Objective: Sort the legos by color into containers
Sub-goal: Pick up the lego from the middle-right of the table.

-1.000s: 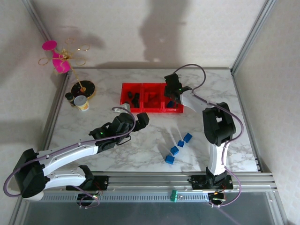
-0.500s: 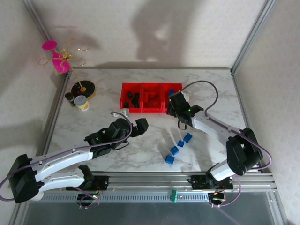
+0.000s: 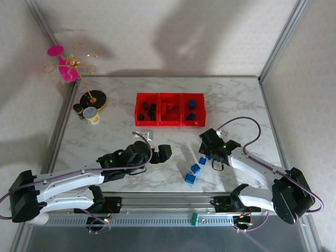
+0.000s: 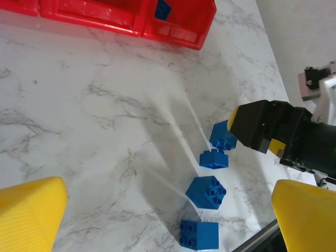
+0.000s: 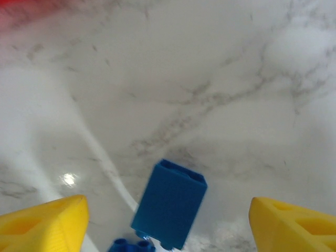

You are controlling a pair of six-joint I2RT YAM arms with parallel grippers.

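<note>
Left fingers (image 4: 31, 210) spread wide, empty, hovering over mid desk (image 3: 105, 142). Containers (image 3: 169, 124) at far side: black legos (image 3: 148, 111) in left bin, red legos (image 3: 169, 109) in middle, blue legos (image 3: 191, 116) in right. Four loose blue bricks (image 3: 195, 168) on desk front right, not yet sorted. Right fingers (image 5: 47, 220) parted, empty, straddling nearest brick (image 5: 169, 205). Likely near finish: only these blues left.

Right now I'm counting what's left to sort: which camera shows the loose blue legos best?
Left wrist: all four blue legos lie large on the marble, one partly behind the right fingers. Top external shows them tiny; right wrist frames one close plus another's edge.
</note>
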